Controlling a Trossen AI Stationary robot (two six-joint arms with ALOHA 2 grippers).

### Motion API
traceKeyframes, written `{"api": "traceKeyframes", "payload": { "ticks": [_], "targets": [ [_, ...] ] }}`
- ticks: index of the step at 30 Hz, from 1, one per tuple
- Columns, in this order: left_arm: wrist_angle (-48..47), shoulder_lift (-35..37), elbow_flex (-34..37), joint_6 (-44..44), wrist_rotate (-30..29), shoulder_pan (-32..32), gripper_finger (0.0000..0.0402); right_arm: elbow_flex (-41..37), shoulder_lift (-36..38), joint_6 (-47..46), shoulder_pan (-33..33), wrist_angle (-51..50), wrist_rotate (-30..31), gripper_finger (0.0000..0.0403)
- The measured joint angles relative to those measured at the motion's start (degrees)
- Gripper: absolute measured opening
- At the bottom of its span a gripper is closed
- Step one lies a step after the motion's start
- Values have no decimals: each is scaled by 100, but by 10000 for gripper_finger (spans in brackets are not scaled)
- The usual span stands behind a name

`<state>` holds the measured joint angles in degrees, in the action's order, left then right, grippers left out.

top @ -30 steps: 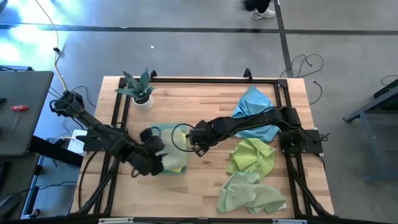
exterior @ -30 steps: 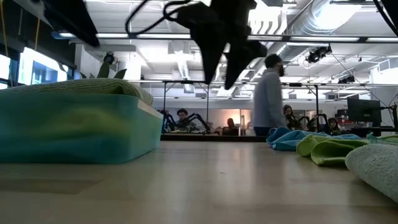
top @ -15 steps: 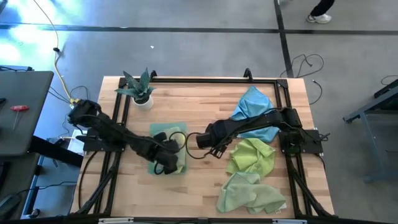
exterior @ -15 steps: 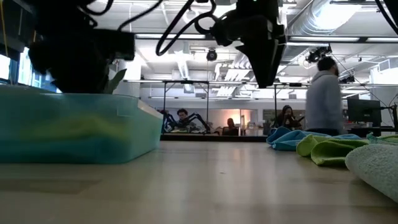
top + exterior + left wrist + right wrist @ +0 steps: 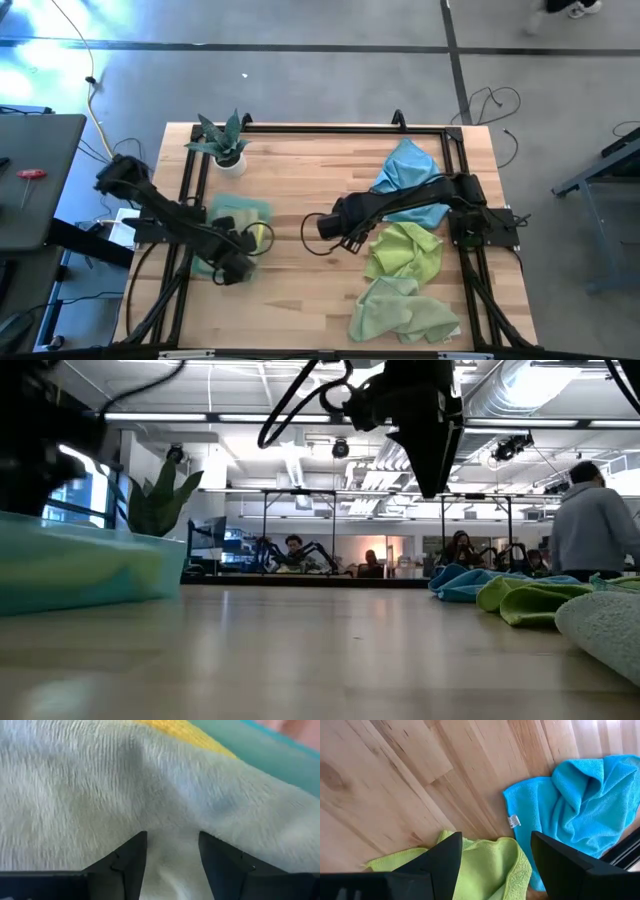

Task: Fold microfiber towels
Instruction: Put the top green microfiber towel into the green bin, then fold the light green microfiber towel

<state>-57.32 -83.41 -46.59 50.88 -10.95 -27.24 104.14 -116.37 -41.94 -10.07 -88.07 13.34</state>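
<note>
Two dark arms over one wooden counter [image 5: 300, 170], four lots of cloth on it.

Far left: left arm [image 5: 160, 205] reaching in from the counter's left edge, left jaws down on the near edge of one folded stack of microfiber towels [image 5: 243, 212] in a teal plastic bin. Two colours countable in that stack: pale green, and a yellow layer [image 5: 259, 236] peeking out at its right side. From the left wrist, both fingers [image 5: 125, 865] pressed into pale green cloth [image 5: 100, 795]; left jaws closed partway on that cloth, with yellow and teal showing beyond. From counter height, same bin [image 5: 80, 570] seen as a low teal and green block at the left.

Behind the stack, at the far left corner: one small spiky potted plant [image 5: 225, 142], upright, well apart from the stack.

Middle: right arm [image 5: 400, 200] stretching in from the right, right jaws hanging above bare wood between the stack and the loose cloths. Spread wide, holding nothing; both fingers [image 5: 435, 865] clear of everything, only wood and cloth beneath.

Right side: three loose, unfolded towels in a column. One sky blue towel [image 5: 408, 170] farthest back, partly under the right arm. One bright yellow-green towel [image 5: 405, 252] in the middle, just beside the blue. One pale green towel [image 5: 400, 315] nearest the front edge, touching the yellow-green one.

Beyond the counter, far right: one person [image 5: 595, 525] in a grey top.
</note>
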Motion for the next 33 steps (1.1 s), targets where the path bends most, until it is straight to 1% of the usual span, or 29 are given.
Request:
{"api": "traceKeyframes", "payload": {
  "ticks": [3, 6, 8, 10, 13, 15, 17, 20, 23, 25, 27, 29, 31, 33],
  "targets": [
    [-8, 502, -198, 324, 0, -88, 170, 0, 288, -53, 0, -39, -30, 229],
    [-29, 999, -509, 427, -248, -105, 170, 0, 730, -157, 0, -63, -14, 229],
    [4, 1259, -702, 451, -622, -77, 170, 0, 1022, -170, -1, -18, -10, 229],
    [40, 1453, -874, 466, -1151, -29, 170, -49, 1290, -300, -49, 37, 1, 229],
    [192, 1616, -1079, 537, -1823, 131, 170, -414, 1647, -482, -172, 30, 11, 229],
    [495, 1625, -1214, 463, -2145, 277, 170, -871, 1941, -711, -264, -6, -38, 229],
    [741, 1614, -1276, 161, -2224, 449, 170, -1459, 2300, -1055, -315, -20, -268, 229],
    [1682, 1543, -1311, -333, -2182, 714, 170, -2497, 2893, -1622, -358, 97, -676, 229],
    [2526, 1521, -1301, -758, -2022, 938, 170, -3524, 3503, -2378, -361, 593, -1194, 229],
    [3013, 1509, -1308, -985, -1968, 1044, 170, -4187, 3777, -2840, -386, 956, -1488, 229],
    [3400, 1503, -1303, -1181, -1970, 1119, 170, -4757, 3965, -3184, -467, 1279, -1712, 229],
    [3666, 1505, -1303, -1287, -1972, 1165, 170, -5187, 4039, -3284, -547, 1586, -1883, 229],
    [3815, 1503, -1303, -1305, -1970, 1217, 170, -5474, 4040, -3280, -622, 1917, -1971, 229],
    [3858, 1504, -1303, -1301, -1971, 1260, 170, -5688, 4025, -3272, -682, 2150, -1934, 229]
  ]
}}
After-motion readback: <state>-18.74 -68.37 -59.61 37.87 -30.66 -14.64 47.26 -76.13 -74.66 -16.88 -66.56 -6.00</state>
